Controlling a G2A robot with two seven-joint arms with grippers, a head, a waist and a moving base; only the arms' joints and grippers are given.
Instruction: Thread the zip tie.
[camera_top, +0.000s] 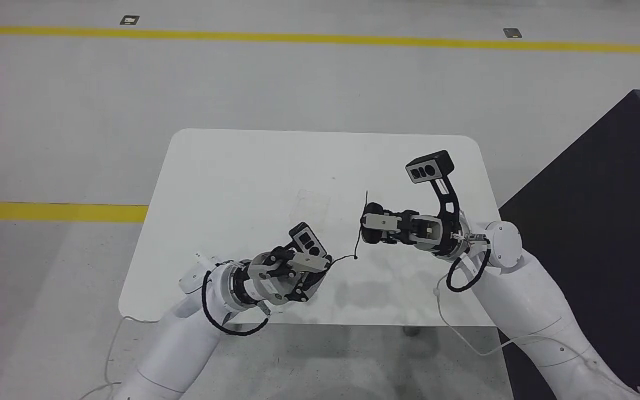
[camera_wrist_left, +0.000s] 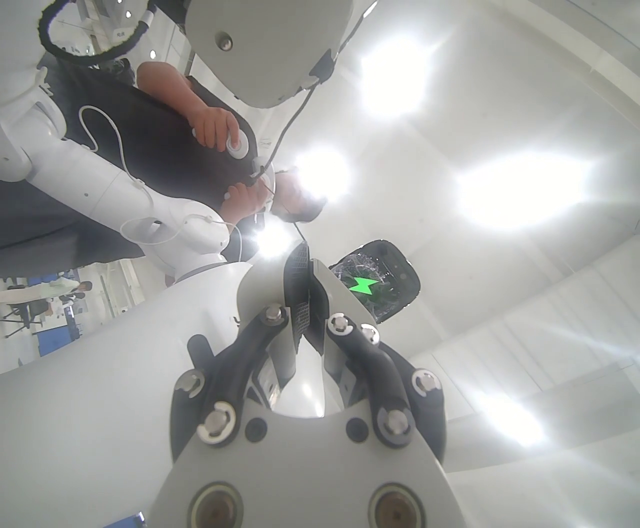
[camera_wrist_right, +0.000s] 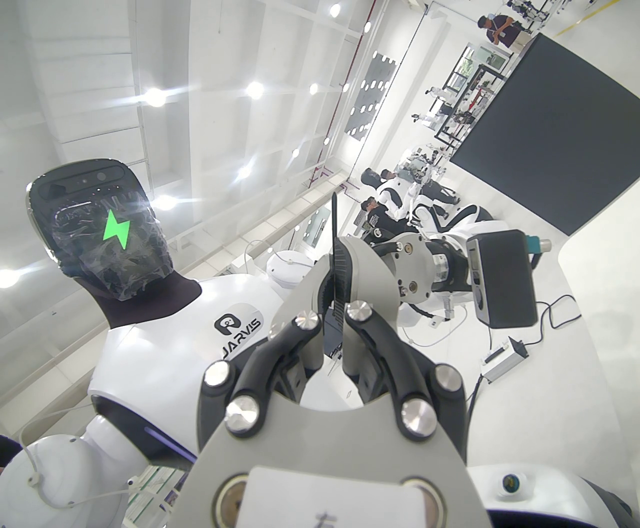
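Top view, lower centre of frame: left gripper (camera_top: 325, 262) closed around one end of the black zip tie (camera_top: 366, 200). Right gripper (camera_top: 366, 223) just to the right, pinching the same tie, strap standing up over the white table (camera_top: 250, 180).

Left wrist view, centre: fingers (camera_wrist_left: 298, 280) pressed together on the thin tie (camera_wrist_left: 299, 231).

Right wrist view, centre: fingers (camera_wrist_right: 367, 270) clamped on the strap (camera_wrist_right: 333, 220), tip pointing toward upper frame.
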